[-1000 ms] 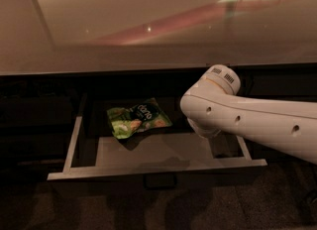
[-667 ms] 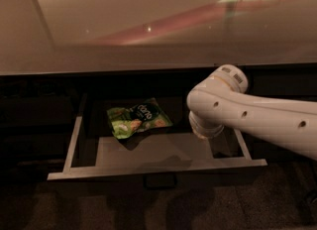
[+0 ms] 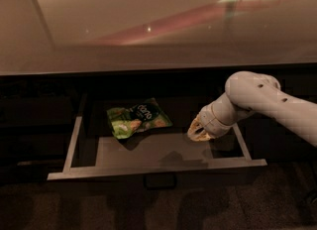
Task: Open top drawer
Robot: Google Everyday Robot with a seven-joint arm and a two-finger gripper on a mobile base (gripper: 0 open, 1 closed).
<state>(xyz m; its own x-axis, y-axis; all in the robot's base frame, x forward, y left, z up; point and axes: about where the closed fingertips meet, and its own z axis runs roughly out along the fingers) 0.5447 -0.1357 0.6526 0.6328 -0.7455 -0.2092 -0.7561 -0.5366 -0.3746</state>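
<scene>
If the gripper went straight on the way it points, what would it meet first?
Probably the grey floor of the top drawer: the gripper, above the open drawer's right side, points down-left. The green snack bag lies farther left; depth is unclear.

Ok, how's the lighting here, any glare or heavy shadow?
Camera view: dim overall, with pinkish streaks and bright specks of glare on the glossy countertop; the back of the open top drawer sits in deep shadow, though the green bag is legible; the gripper, over the drawer's right side, throws a shadow on its floor.
</scene>
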